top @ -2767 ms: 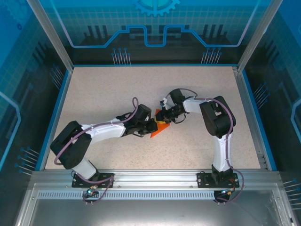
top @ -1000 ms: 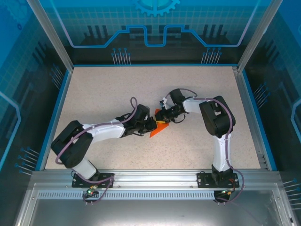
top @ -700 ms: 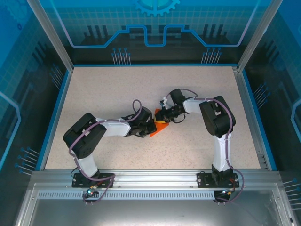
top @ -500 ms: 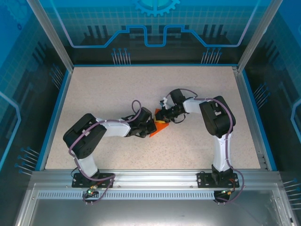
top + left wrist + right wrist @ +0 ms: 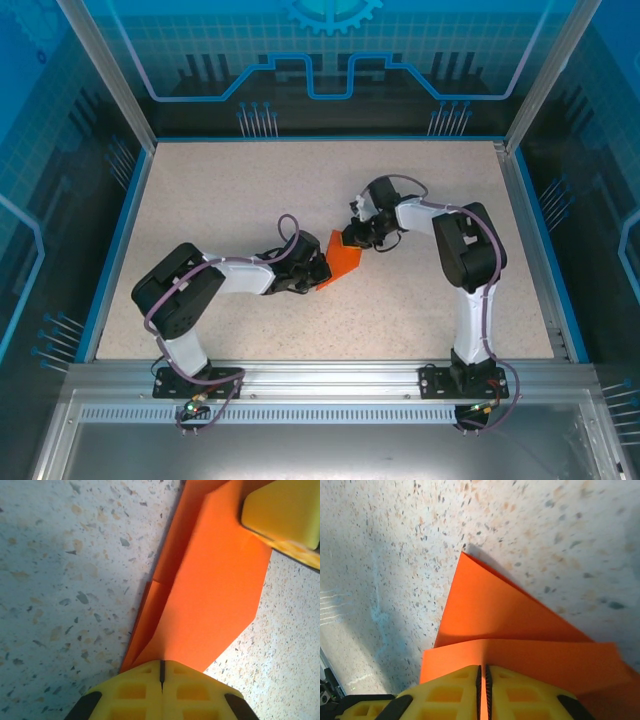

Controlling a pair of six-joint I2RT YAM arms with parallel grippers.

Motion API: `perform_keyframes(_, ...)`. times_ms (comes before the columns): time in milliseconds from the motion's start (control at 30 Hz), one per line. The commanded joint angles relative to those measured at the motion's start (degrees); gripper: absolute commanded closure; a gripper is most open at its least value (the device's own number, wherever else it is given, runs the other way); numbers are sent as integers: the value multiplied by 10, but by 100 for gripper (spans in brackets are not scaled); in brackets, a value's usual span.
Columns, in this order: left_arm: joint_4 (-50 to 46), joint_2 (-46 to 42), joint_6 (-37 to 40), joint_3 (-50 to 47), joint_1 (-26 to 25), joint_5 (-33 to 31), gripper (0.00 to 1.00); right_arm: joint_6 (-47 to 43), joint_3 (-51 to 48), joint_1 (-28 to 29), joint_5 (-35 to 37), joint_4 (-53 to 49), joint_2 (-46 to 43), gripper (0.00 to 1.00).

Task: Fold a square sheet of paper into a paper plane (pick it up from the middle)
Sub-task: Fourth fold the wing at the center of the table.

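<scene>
Centre of the overhead view: the folded orange paper (image 5: 343, 260), seen against the speckled tabletop (image 5: 220, 200). The left end effector (image 5: 318, 271) is closed on its lower-left tip. The right end effector (image 5: 352, 238) is over its upper edge, fingers slightly apart. In the left wrist view, at the bottom of the frame, the yellow fingers meet with paper pinched between them; in the right one a narrow gap remains between them.

folded paper (image 5: 343, 259) on table (image 5: 230, 190) centre, left claw (image 5: 321, 272) at its near-left end, right claw (image 5: 353, 240) at far end
</scene>
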Motion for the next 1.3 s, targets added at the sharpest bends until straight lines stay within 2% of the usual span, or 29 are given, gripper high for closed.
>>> perform_keyframes(0,-100,16,22,-35,4,-29,100,-7,-18,-1,-23,12,-41,87)
perform_keyframes(233,-105,14,26,-32,4,-28,100,0,-36,44,-27,29,-61,88)
perform_keyframes(467,-101,27,18,-32,4,-25,100,8,-50,70,-9,46,-26,88)
perform_keyframes(800,-86,24,7,-64,2,-27,100,27,-45,-9,22,86,22,88)
perform_keyframes(1000,-85,31,6,-74,1,-27,100,19,-22,-41,62,62,33,87)
perform_keyframes(1267,-92,27,12,-77,0,-26,100,30,24,-86,56,20,57,86)
